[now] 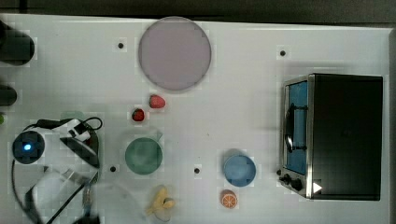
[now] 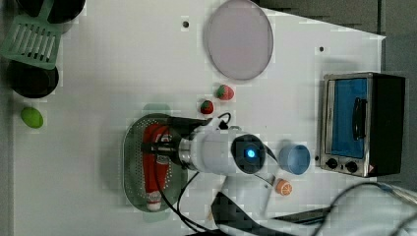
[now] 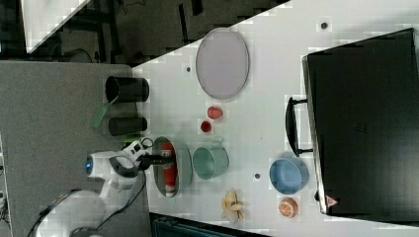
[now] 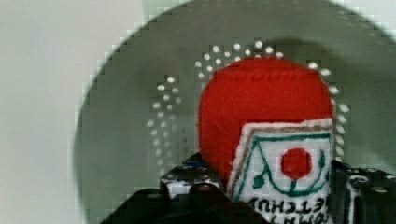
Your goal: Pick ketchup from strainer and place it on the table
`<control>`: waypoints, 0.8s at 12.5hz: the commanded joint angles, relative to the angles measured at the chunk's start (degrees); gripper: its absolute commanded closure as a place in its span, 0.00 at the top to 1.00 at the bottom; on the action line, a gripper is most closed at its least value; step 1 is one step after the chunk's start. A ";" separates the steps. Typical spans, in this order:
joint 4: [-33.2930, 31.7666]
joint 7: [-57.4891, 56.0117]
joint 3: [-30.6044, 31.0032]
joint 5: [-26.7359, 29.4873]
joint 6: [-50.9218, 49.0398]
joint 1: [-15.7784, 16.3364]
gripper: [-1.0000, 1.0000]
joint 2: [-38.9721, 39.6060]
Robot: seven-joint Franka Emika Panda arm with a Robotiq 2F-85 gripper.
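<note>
Ketchup (image 2: 156, 162) lies lengthwise in the strainer (image 2: 132, 162) on the white bench (image 2: 88, 147), white cap toward the left view's bottom. The hand (image 2: 164, 147) sits over its upper half, fingers on either side of the label, clenched around it. Label lettering shows partly, unreadable

lilac plate (image 1: 174, 53) far from the pincer | two strawberries (image 1: 138, 115) between plate and green cup (image 1: 143, 156) | blue cup (image 1: 239, 170), orange half (image 1: 229, 199), banana (image 1: 161, 201) well apart | toaster oven (image 1: 334, 136) farthest
</note>
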 commanded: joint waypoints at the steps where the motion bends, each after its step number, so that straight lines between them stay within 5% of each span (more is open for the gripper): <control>1: 1.07 2.58 5.83 6.89 -4.44 -3.18 0.59 -10.40; 5: 4.03 -4.29 7.85 13.69 -12.02 -7.93 0.59 -19.51; 10: 11.64 -21.41 6.16 23.24 -28.30 -15.23 0.59 -21.52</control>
